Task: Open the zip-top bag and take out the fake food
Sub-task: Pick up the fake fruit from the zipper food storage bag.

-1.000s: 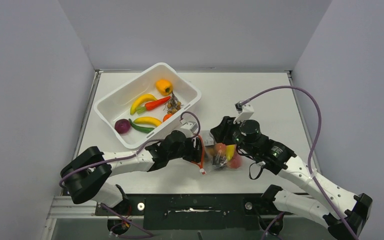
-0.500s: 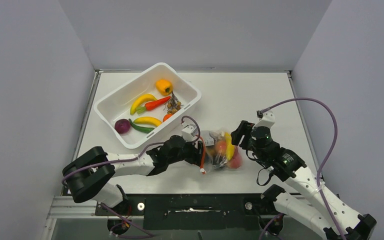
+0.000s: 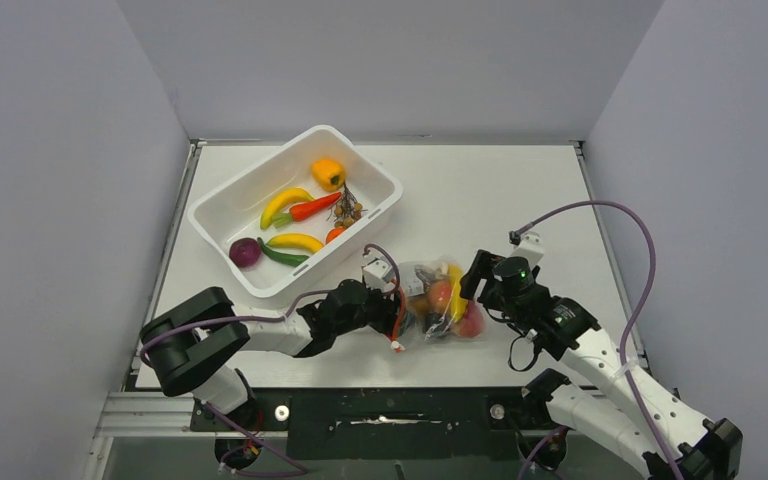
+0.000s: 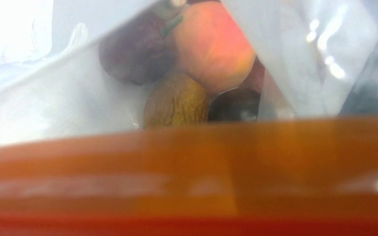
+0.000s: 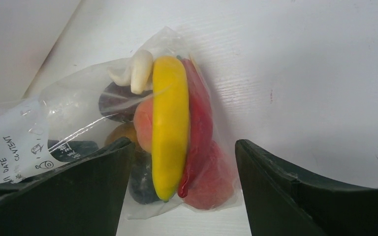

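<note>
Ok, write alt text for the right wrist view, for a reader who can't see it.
A clear zip-top bag lies on a white table, packed with fake food: a yellow banana, a red chili, a peach and a dark plum. In the foreground the right gripper flanks the bag, jaws open.

Bright, even light — left-wrist blur
</note>
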Motion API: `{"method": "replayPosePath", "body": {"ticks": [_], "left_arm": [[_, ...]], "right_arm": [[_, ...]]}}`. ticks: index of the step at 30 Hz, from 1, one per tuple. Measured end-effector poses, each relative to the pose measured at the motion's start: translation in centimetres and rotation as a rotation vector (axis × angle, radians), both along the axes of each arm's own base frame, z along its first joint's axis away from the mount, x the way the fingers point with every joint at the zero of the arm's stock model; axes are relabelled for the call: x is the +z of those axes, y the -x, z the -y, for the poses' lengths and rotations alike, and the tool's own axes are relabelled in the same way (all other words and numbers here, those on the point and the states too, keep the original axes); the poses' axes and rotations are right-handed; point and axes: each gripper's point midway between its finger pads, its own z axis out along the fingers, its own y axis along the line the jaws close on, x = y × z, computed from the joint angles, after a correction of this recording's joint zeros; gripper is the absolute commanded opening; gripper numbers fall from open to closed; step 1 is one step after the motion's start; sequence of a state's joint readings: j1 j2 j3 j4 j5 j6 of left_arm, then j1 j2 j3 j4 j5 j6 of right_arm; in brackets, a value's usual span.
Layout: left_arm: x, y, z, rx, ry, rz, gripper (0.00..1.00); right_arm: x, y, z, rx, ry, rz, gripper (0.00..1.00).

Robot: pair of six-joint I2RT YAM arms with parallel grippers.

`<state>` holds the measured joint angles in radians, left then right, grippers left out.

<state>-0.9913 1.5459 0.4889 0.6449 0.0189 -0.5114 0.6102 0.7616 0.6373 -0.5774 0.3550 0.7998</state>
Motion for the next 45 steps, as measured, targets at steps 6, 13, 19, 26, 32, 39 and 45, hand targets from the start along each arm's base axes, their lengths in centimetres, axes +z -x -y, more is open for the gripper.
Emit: {"method": "replayPosePath", "body": {"ticks": [6,13,19,26,32,39,45], "left_arm": [[0.4,-0.2,0.3,0.001,0.021,0.01,0.62],[0.7,-0.3,0.4,0.001,0.032,0.016,0.61],[-0.1,-0.6,1.3,-0.008,0.008,0.0,0.6],[-0.8,-0.9,1.7,-0.011,-0.01,-0.011,0.54],[-2.7,-0.7,1.3,-0.012,-0.067,-0.042,0.52],[-3.1,-0.9,1.4,-0.014,-0.088,-0.037,0.23],[-3.1,-0.6,1.3,-0.027,-0.102,-0.031,0.09]], "right_arm": [[-0.3,0.0,0.0,-0.008,-0.001,-0.011,0.83],[0.7,0.1,0.0,-0.009,-0.034,0.02,0.9],[0.1,0.2,-0.6,0.013,-0.044,0.0,0.93],[-1.2,0.4,-0.9,0.033,-0.028,-0.045,0.96],[-2.4,0.6,-0.4,0.015,-0.019,-0.067,0.96],[-3.3,0.5,-0.3,0.005,-0.002,-0.095,0.97],[-4.1,0.6,-0.4,0.014,0.01,-0.132,0.97]]}}
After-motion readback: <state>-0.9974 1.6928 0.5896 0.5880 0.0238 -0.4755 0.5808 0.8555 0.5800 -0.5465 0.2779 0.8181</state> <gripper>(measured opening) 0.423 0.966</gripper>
